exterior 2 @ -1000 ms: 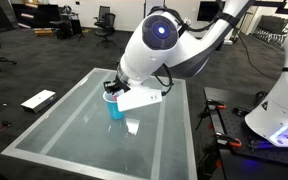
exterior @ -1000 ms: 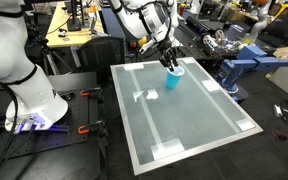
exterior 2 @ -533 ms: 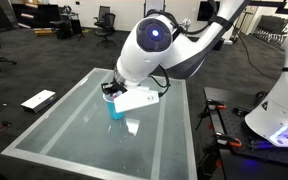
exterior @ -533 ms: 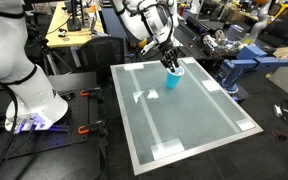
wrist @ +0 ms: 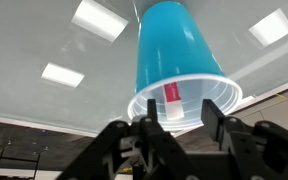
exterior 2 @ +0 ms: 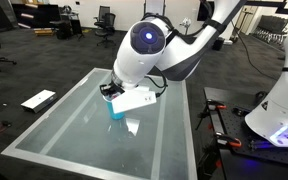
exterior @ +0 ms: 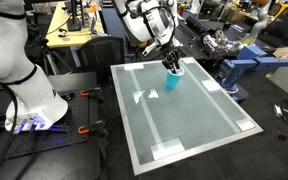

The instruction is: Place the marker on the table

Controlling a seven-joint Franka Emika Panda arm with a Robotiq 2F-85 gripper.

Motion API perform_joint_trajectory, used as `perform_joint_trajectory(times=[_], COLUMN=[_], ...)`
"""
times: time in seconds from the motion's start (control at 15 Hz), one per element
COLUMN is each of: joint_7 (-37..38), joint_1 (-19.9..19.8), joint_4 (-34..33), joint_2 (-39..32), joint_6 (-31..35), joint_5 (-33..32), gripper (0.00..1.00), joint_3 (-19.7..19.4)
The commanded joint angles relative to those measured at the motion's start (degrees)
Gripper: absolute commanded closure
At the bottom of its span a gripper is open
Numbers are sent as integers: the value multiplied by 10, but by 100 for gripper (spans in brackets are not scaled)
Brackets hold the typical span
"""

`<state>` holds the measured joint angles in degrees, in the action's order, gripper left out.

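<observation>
Over the far end of the frosted table [exterior: 189, 125], holds the gripper [wrist: 176, 135] at the cyan cup's [wrist: 172, 50] mouth, barely shifted from a second ago. Keeps jaws open astride the marker [wrist: 170, 97] standing inside the cup, gripping nothing; leaves pinch, lift-out and set-down undone.

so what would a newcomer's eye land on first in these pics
The bright cyan cup stands near one edge of the grey-green table, with the pincer right at its mouth, jaws apart. The wrist view shows a pink-red marker with a whitish part standing inside the cup. In an exterior view, the arm's big white rounded joint looms over the table.
</observation>
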<state>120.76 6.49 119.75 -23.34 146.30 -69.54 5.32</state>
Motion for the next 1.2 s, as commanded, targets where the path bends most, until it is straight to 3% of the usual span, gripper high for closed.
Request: perform_joint_trajectory(times=[0.0,1.13], joint_7=[-33,-60], joint_1=[-2,7], joint_4=[-13,-35], joint_2=[-10,-27], joint_6=[18,1], joint_5=[23,51], gripper=[48,48], joint_3=[-7,-19])
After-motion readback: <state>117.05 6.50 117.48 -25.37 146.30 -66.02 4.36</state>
